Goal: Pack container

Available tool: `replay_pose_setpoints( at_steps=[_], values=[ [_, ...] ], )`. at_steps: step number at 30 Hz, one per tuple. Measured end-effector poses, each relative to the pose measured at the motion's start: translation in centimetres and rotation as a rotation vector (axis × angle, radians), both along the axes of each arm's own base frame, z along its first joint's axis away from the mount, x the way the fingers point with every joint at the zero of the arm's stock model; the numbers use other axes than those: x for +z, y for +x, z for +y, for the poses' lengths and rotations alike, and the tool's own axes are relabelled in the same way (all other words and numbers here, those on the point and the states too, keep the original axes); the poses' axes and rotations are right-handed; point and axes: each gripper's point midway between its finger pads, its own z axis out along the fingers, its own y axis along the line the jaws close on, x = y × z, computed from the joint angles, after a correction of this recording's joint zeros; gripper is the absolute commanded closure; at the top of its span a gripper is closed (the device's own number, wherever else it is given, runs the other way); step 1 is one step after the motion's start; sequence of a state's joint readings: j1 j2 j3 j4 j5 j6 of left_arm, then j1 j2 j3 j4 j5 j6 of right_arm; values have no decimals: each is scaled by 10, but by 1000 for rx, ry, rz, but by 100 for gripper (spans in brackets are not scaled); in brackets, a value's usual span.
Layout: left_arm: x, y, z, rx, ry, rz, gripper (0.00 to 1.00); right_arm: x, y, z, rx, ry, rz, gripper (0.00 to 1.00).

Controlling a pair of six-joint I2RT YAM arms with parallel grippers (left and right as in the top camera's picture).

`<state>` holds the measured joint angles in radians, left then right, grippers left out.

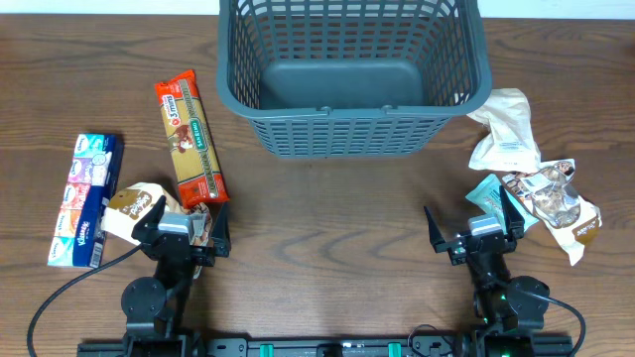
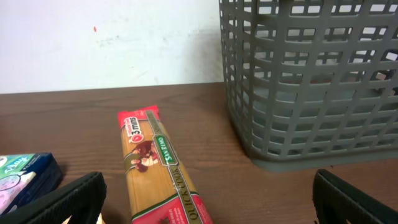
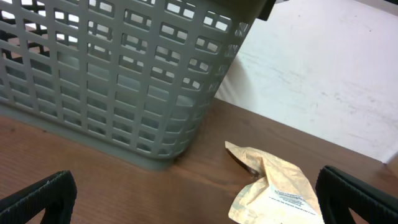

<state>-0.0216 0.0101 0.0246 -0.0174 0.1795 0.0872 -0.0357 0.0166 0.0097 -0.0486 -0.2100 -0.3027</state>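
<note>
Down at the near edge of the bench (image 1: 327, 248), my left claw (image 1: 184, 230) and my right claw (image 1: 473, 226) are each spread wide and hold nothing. The basket (image 1: 352, 139) stands at the middle of the far edge. Left of it lies a pasta packet (image 1: 190, 137), and a tissue pack (image 1: 84, 198) lies near the left edge. Right of the basket lie a crumpled paper bag (image 1: 506, 134) and a shiny bag (image 1: 556, 203).
</note>
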Motion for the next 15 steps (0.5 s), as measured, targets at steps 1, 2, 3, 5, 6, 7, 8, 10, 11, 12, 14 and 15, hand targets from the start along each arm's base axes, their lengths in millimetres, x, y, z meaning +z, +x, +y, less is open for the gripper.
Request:
replay_pose_setpoints(
  at_steps=[1, 2, 3, 5, 6, 7, 8, 10, 11, 12, 14, 15],
  values=[
    [1, 0, 0, 0, -1, -5, 1, 0, 0, 0, 0, 4, 1, 1],
    [2, 0, 0, 0, 0, -9, 1, 0, 0, 0, 0, 9, 2, 1],
    [3, 1, 0, -1, 0, -15, 1, 0, 0, 0, -1, 19, 3, 1],
    [4, 1, 0, 0, -1, -24, 1, 0, 0, 0, -2, 44, 8, 1],
    [5, 1, 0, 0, -1, -28, 1, 0, 0, 0, -3, 59, 11, 1],
    [6, 1, 0, -1, -1, -31, 1, 0, 0, 0, -5, 90, 16, 1],
    [6, 1, 0, 0, -1, -33, 1, 0, 0, 0, -6, 117, 21, 1],
    [7, 1, 0, 0, -1, -35, 1, 0, 0, 0, -9, 183, 32, 1],
    [7, 1, 0, 0, -1, -36, 1, 0, 0, 0, -11, 222, 39, 1],
    [8, 1, 0, 2, -1, -40, 1, 0, 0, 0, -12, 265, 45, 1],
    [12, 1, 1, 3, 3, -57, 1, 1, 0, 2, -8, 337, 56, 1],
    [14, 1, 1, 3, 6, -68, 1, 2, 0, 3, 0, 364, 59, 1]
  ],
)
